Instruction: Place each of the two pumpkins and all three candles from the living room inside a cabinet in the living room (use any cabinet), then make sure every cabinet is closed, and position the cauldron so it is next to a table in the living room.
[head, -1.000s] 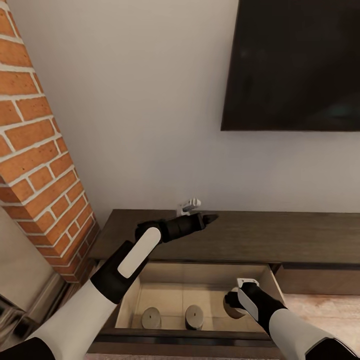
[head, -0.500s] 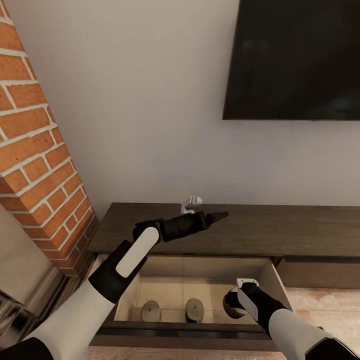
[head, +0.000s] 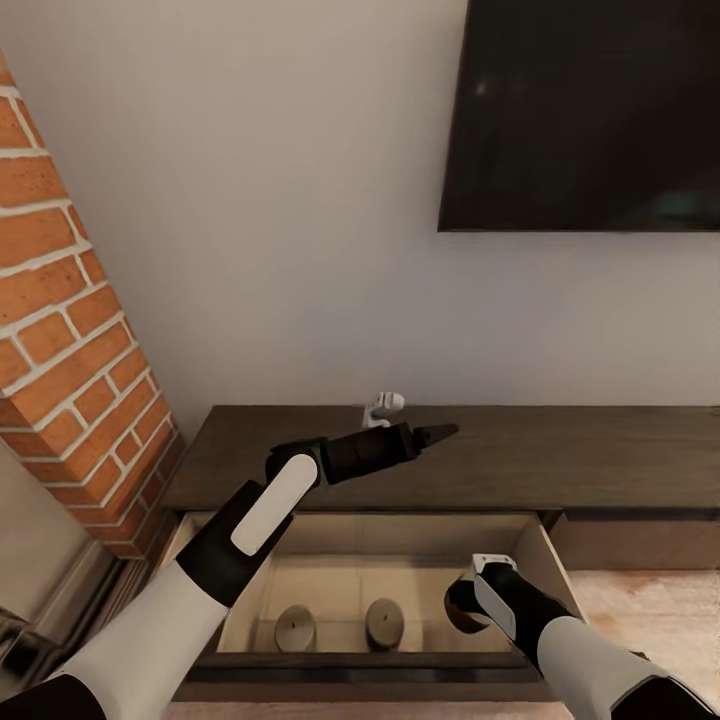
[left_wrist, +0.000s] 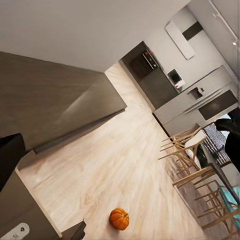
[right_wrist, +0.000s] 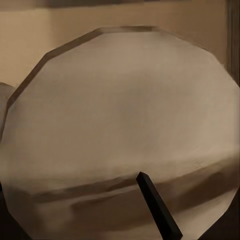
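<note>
The long dark-brown cabinet (head: 600, 455) stands against the wall with one drawer (head: 350, 535) pulled out, pale beige inside. Two grey candles (head: 296, 628) (head: 384, 622) stand in the drawer near its front. My right gripper (head: 462, 610) is down inside the drawer's right end, shut on a third candle (right_wrist: 120, 125), whose pale top and dark wick crowd the right wrist view. My left gripper (head: 440, 432) hovers open over the cabinet top, holding nothing. An orange pumpkin (left_wrist: 119, 218) lies on the wood floor in the left wrist view. The cauldron is out of view.
A brick column (head: 60, 330) rises left of the cabinet and a dark TV (head: 590, 110) hangs on the wall above it. A small white piece is part of my left wrist. Wooden chairs (left_wrist: 190, 160) and kitchen units (left_wrist: 165, 85) lie beyond the pumpkin.
The whole picture has shifted, so the camera moved. My left gripper reached slightly further right over the cabinet top. The right gripper stays in the drawer with the candle.
</note>
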